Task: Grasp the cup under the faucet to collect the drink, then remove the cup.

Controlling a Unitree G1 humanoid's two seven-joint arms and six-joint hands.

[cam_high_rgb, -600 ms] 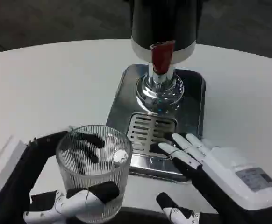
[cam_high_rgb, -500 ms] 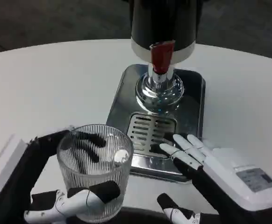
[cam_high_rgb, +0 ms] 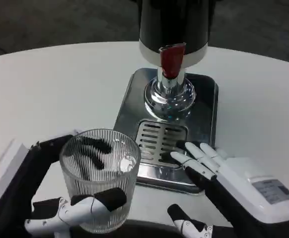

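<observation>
Head view shows little change from the earlier frames: the cup (cam_high_rgb: 100, 179) sits a touch higher in the left hand (cam_high_rgb: 60, 198), and the right hand (cam_high_rgb: 229, 181) has kept its place at the tray's near right corner. Largest is the white round desk (cam_high_rgb: 50, 94), its far edge curving against a dark floor (cam_high_rgb: 60, 22). On it stands the black drink dispenser (cam_high_rgb: 173, 27) with a red tap lever (cam_high_rgb: 172, 60) and a chrome faucet (cam_high_rgb: 169, 96) over a steel drip tray (cam_high_rgb: 204, 114) with a slotted grate (cam_high_rgb: 157, 141). The ribbed clear glass cup is left of the tray's near end, well short of the faucet, gripped by the left hand with fingers behind it and the thumb across its near wall. The right hand holds nothing, its fingers stretched apart, tips over the grate's near right edge. Bare desk lies wide to the left and far right of the tray
</observation>
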